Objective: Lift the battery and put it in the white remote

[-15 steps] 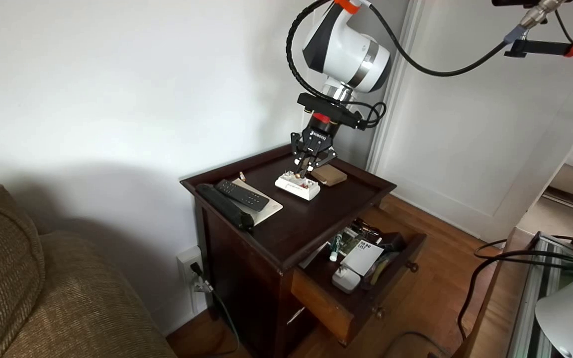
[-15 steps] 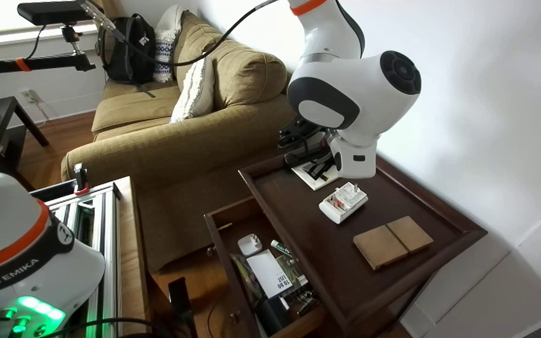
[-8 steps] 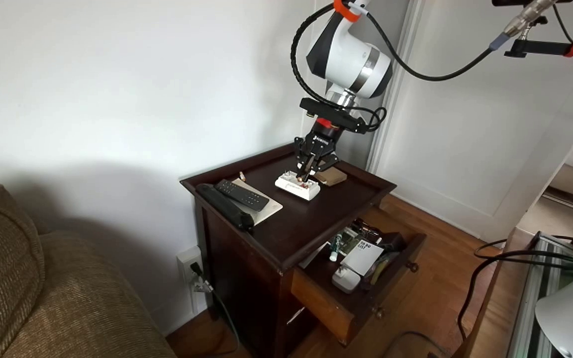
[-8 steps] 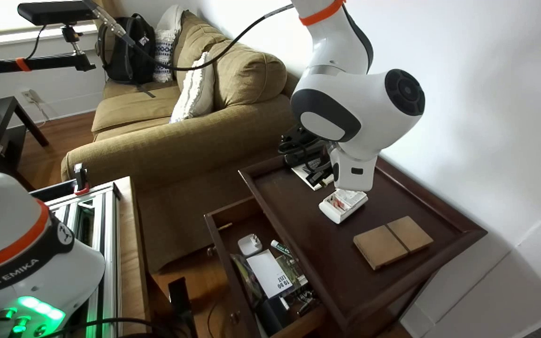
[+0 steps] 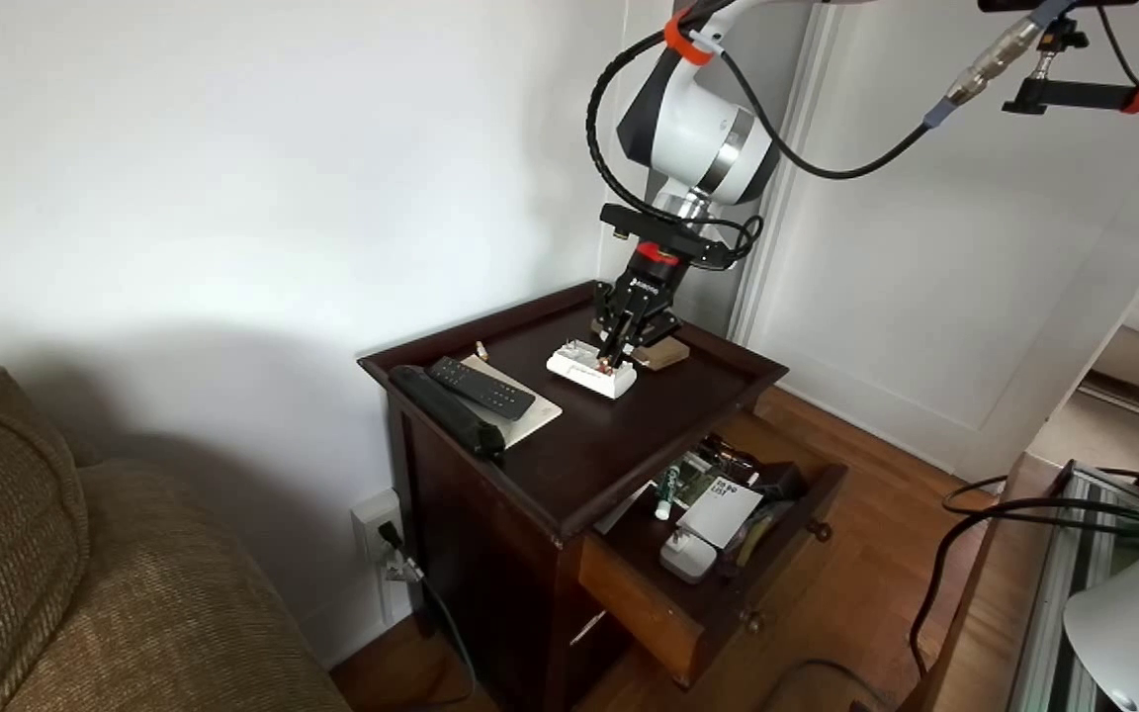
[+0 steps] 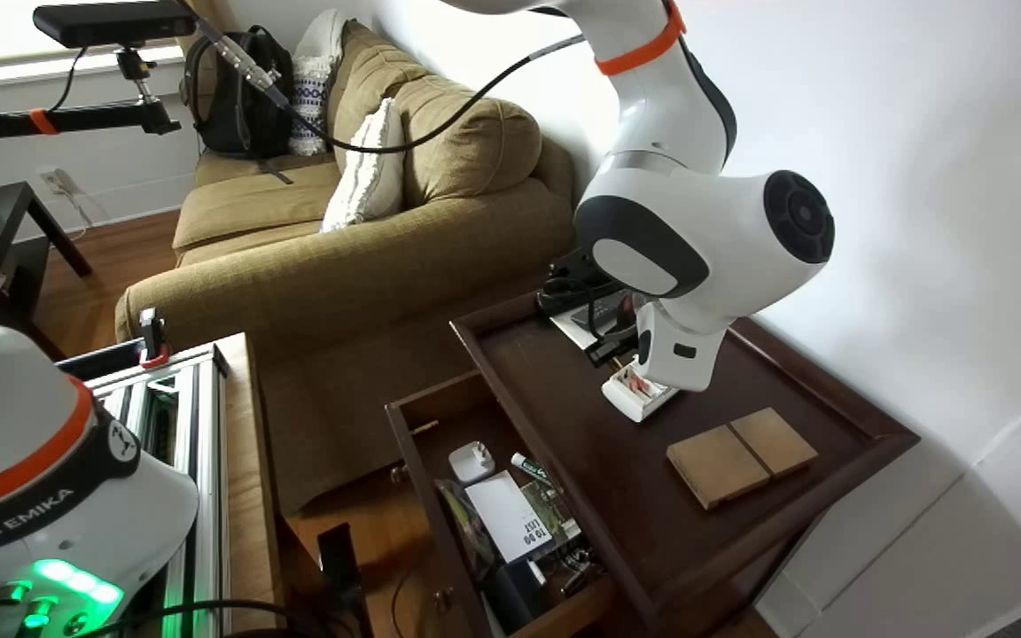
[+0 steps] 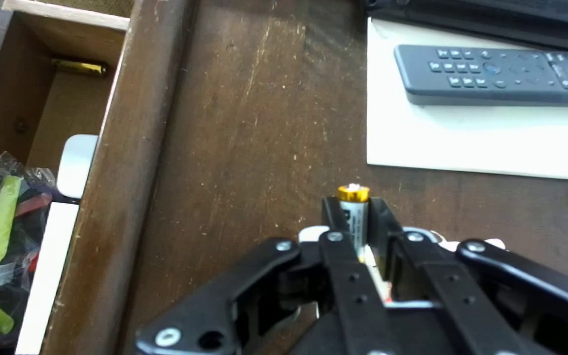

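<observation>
Wrist view, lower centre: hand [image 7: 356, 209] pinches a protruding battery [image 7: 356, 220], presumably to ease into the white remote [image 5: 584, 373].

Gripper [image 7: 356, 217] has got a battery [image 7: 356, 220] pinched, gold end poking out. Bits of white remote [image 7: 312, 233] peek out either side of the battery, open drawer [image 7: 8, 91] way off left of it.
</observation>
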